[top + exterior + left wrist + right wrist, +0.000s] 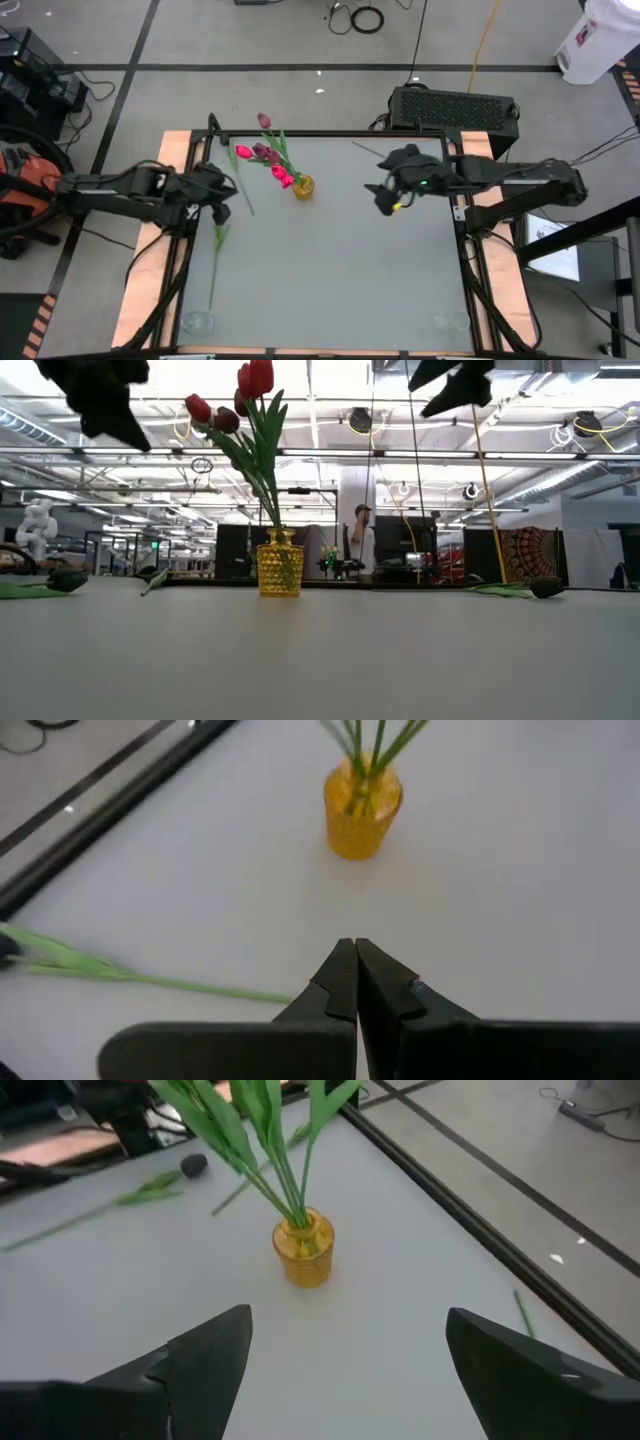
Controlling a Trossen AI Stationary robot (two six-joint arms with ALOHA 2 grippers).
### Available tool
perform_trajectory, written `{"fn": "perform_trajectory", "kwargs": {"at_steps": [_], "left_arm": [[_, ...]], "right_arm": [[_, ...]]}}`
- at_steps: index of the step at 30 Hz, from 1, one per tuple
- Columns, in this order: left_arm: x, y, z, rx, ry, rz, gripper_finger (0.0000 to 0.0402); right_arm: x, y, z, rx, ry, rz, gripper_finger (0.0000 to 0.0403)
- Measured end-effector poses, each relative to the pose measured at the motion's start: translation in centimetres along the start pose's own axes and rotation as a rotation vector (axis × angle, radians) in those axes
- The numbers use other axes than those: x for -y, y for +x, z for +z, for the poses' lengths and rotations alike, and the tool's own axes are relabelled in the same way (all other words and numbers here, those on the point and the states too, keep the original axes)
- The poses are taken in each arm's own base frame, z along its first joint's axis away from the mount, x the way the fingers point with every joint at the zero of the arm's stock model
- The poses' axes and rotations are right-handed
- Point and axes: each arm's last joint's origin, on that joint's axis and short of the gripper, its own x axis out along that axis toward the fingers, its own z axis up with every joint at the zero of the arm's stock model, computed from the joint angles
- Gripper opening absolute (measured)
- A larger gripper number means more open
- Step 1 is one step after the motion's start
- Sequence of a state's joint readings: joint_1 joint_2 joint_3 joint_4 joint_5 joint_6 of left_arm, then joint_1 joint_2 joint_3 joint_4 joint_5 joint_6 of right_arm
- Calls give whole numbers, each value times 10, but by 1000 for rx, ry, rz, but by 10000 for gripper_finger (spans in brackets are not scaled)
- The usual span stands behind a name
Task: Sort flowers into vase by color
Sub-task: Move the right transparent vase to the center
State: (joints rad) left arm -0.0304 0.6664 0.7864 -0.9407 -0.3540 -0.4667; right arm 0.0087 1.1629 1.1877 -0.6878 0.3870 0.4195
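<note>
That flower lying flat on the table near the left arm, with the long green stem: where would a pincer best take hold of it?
Probably mid-stem, from straight above. The loose flower lies flat on the table, its thin stem running lengthwise with clear surface either side, so fingers could straddle it crosswise. The left pincer is nearest but shut, so it would need to open first.

left arm: reaches in from the left edge, raised above the counter | left hand (354, 982): fingers pressed together, nothing between them | right arm: reaches in from the right edge, also raised | right hand (345, 1350): fingers spread wide apart, nothing between them
</note>
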Motion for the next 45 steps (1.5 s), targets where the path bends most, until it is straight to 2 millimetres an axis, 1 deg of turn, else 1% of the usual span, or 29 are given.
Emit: {"fn": "perform_trajectory", "kwargs": {"at_steps": [5,11,18,24,28,33,37,40,42,45], "left_arm": [[-5,-27,10,6,-23,0,0],[-16,-53,12,1,-21,2,0],[-36,-77,-6,30,-29,22,0],[-55,-97,-24,145,-95,31,0],[-66,-107,-34,232,-132,48,0],[-73,-110,-41,330,-178,62,0],[-71,-102,-43,368,-198,59,0],[-67,-95,-41,380,-226,51,0],[-65,-91,-40,388,-234,43,0],[-64,-90,-40,390,-237,35,0]], "right_arm": [[12,-30,-1,27,82,20,327],[21,-50,-5,18,117,79,327],[30,-66,-9,12,118,102,327],[42,-86,-14,35,116,103,327],[53,-102,-19,77,127,56,325],[66,-120,-26,154,88,22,325],[78,-130,-38,217,111,-24,325],[84,-132,-49,263,146,0,325],[86,-130,-57,292,169,27,325],[88,-125,-65,364,223,66,325]]}}
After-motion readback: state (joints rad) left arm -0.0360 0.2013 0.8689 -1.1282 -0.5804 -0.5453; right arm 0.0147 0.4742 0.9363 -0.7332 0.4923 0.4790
